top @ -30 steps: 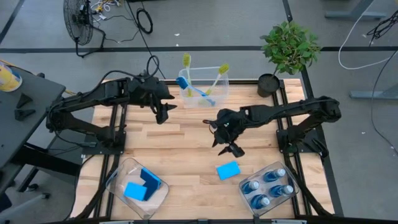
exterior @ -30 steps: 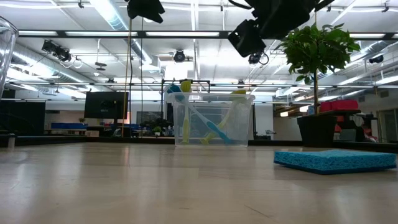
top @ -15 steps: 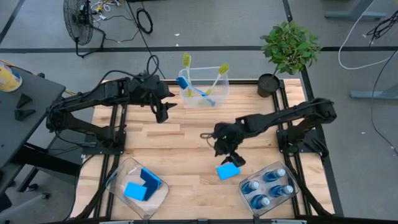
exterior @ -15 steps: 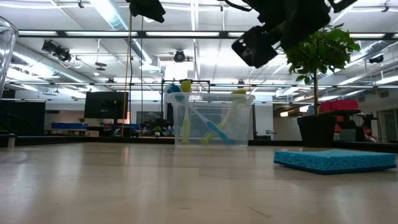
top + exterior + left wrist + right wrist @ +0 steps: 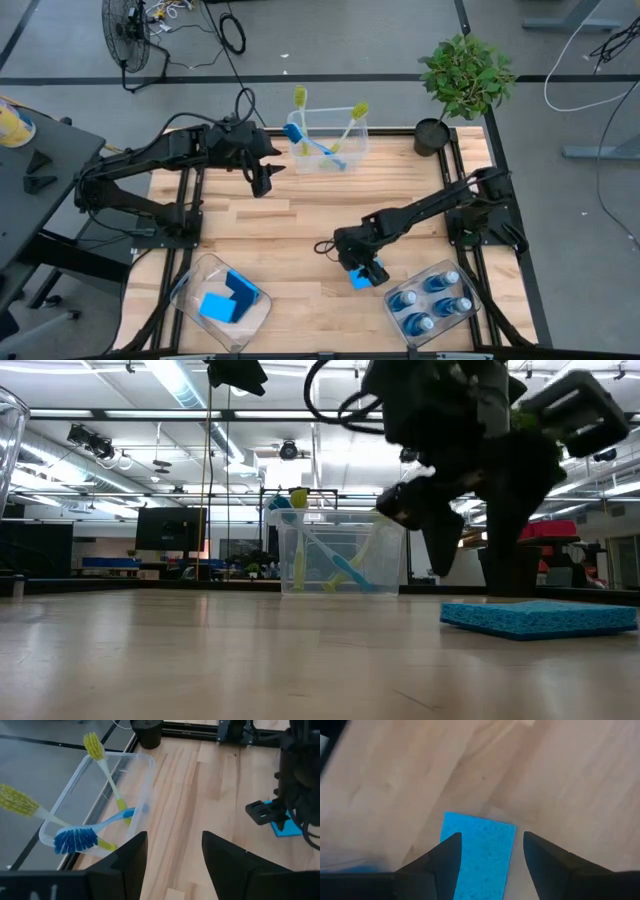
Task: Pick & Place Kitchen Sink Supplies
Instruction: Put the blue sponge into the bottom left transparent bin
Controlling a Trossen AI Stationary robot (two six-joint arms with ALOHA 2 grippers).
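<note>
A blue sponge (image 5: 364, 279) lies flat on the wooden table, near its front right. My right gripper (image 5: 361, 268) hangs open just over it, slanting steeply down; the low view shows the fingertips (image 5: 441, 565) a little above the sponge (image 5: 540, 617). In the right wrist view the sponge (image 5: 479, 855) lies between the two fingers. My left gripper (image 5: 262, 181) is open and empty, high over the far left, beside the clear bin (image 5: 345, 146) that holds a blue brush (image 5: 75, 839) and two yellow-green brushes (image 5: 299, 98).
A clear bin (image 5: 192, 280) with blue sponges sits at the front left. Another clear bin (image 5: 470, 300) with several blue bottles stands at the front right, close to my right gripper. A potted plant (image 5: 464, 76) is at the far right corner. Bare wood spans the table's middle.
My right gripper has come down and toward the table's near edge, from mid-table to just over the blue sponge, tipping more steeply downward. Its fingers have stayed open. The sponge has not moved.
</note>
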